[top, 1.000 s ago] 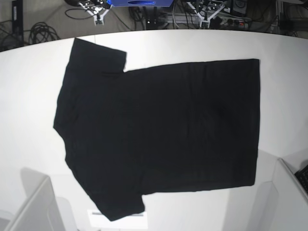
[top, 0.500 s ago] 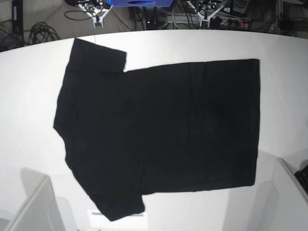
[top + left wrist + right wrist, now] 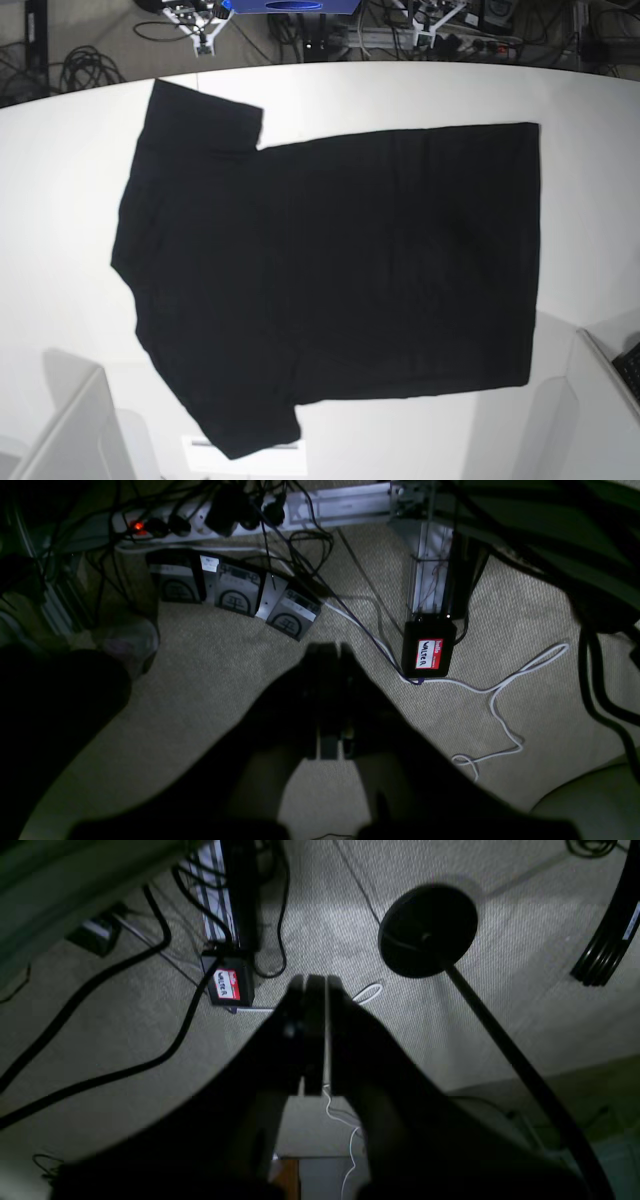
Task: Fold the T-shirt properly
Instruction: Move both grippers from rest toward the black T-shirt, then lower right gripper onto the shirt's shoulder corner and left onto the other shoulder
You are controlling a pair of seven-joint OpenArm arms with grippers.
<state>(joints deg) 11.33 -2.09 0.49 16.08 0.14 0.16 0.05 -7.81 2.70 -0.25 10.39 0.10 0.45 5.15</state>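
The black T-shirt [image 3: 330, 270] lies spread flat on the white table [image 3: 60, 210] in the base view, collar end to the left, hem to the right, one sleeve at the far left top and one at the near bottom. Both grippers show at the top edge of the base view. In the left wrist view my left gripper [image 3: 330, 652] is shut and empty, hanging over the carpet floor. In the right wrist view my right gripper [image 3: 312, 982] is shut and empty, also over the floor. The shirt is out of both wrist views.
Grey arm parts stand at the near left [image 3: 70, 430] and near right [image 3: 600, 400] table corners. Cables, a power strip [image 3: 200, 515] and a black box with a red label [image 3: 429, 652] lie on the floor. A black round stand base [image 3: 427, 930] is by the right gripper.
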